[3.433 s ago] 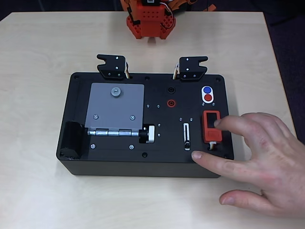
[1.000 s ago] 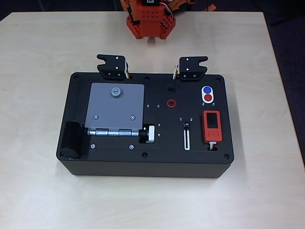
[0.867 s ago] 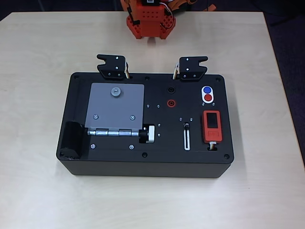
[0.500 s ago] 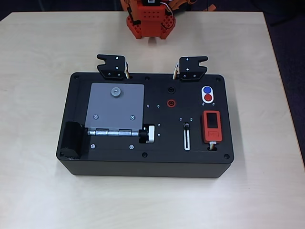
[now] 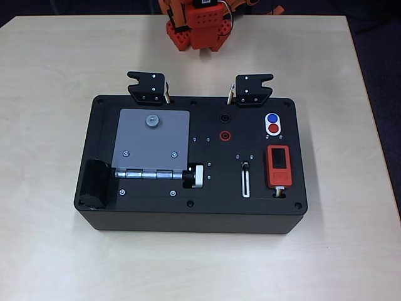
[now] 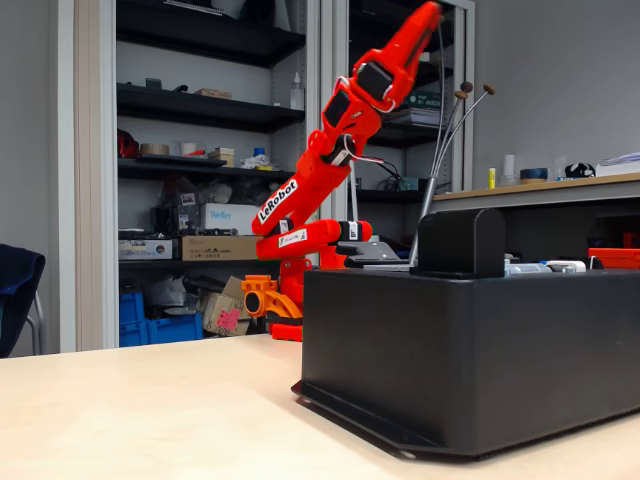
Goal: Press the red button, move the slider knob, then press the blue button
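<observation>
Overhead view: the black box (image 5: 191,164) sits square on the table (image 5: 50,63), my arm's base (image 5: 197,25) beyond its far edge. The red button (image 5: 273,128) lies near the box's far right corner, touching its twin, the blue button (image 5: 272,118), inside one white oval; blue is the one nearer my base. The slider knob (image 5: 245,167) sits at the far end of its narrow white-edged slot, left of the orange-red device (image 5: 279,166) and nearer the front edge than the buttons.

Fixed view from the side: my arm (image 6: 335,120) is raised and folded above the box, well apart from it. The gripper is at the top of that picture; the jaws are closed.

Nothing pressed yet, by my reading. First step is red. I should come straight down over it with one fingertip, keeping clear of blue, which is touching. A slanted approach risks catching both. Press gently, then lift off.
</observation>
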Controlling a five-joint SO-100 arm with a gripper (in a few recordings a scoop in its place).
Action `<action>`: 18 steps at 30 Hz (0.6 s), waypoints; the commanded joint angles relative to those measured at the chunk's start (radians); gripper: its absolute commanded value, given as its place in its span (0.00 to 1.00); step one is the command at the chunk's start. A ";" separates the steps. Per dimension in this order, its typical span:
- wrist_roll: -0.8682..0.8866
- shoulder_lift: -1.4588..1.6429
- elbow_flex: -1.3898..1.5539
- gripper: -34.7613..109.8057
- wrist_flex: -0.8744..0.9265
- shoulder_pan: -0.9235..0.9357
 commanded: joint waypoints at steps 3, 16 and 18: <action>-0.014 -0.169 -0.137 0.24 0.331 -0.012; -0.127 -0.509 -0.377 0.24 0.782 -0.063; -0.146 -0.554 -0.394 0.24 0.793 -0.054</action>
